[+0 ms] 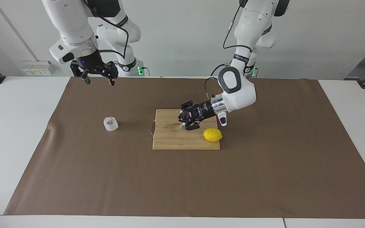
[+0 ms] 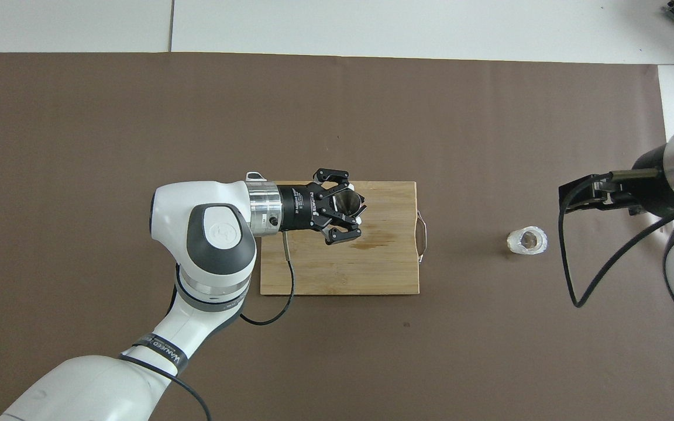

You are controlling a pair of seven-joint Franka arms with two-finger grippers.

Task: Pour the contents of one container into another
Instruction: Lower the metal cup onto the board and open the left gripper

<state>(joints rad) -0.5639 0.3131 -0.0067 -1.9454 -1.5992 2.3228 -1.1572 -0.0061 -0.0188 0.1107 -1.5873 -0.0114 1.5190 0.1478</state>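
The steel hourglass jigger [image 2: 347, 202] is held up above the wooden cutting board [image 1: 176, 142]. My left gripper [image 1: 186, 120] reaches in sideways, well above the board, and is shut on the jigger, which it mostly hides in the facing view. The whitish crinkly translucent cup [image 1: 110, 123] stands upright on the brown mat, beside the board toward the right arm's end; it also shows in the overhead view [image 2: 527, 240]. My right gripper [image 1: 99, 81] hangs open and empty, high over the mat's edge by the robots, and waits.
A yellow lemon [image 1: 212, 135] lies on the board's corner toward the left arm's end, just under the left wrist. The board [image 2: 372, 269] has a metal handle [image 2: 422, 235] on the side facing the cup. A brown mat [image 1: 265, 177] covers the table.
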